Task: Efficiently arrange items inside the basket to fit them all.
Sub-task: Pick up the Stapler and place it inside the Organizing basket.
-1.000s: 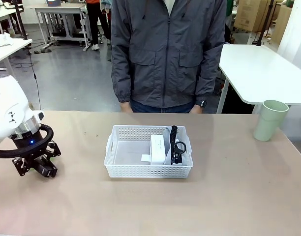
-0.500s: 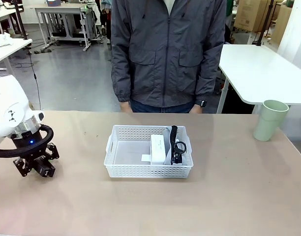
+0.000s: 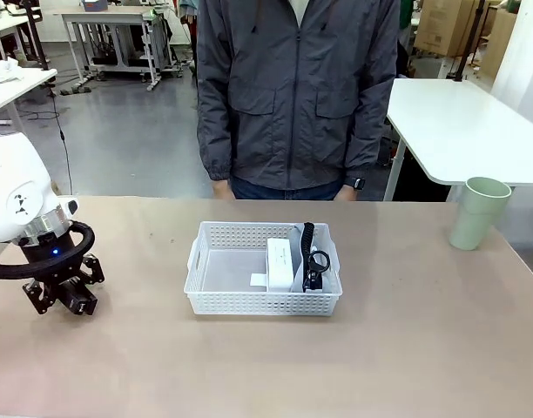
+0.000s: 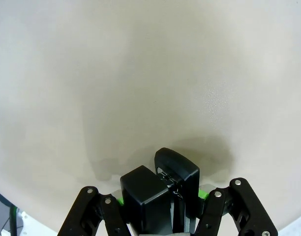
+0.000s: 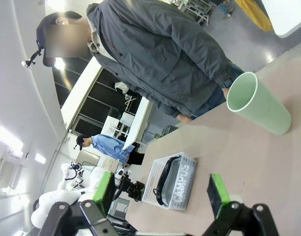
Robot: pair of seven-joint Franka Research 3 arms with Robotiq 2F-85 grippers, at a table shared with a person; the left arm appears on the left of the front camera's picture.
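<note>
Your left gripper (image 3: pixel 66 299) clamped shut on the black stapler (image 4: pixel 177 169), low over the table (image 3: pixel 406 357), basket (image 3: pixel 216 302) well apart to its right, your right gripper (image 5: pixel 163 194) spread wide, empty, pale green cup (image 5: pixel 258 105) beyond it

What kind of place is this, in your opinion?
Probably a robotics lab or workshop: a white robot arm at the brown table, white work tables on a grey floor behind the person, and cardboard boxes stacked in the far corner.
</note>
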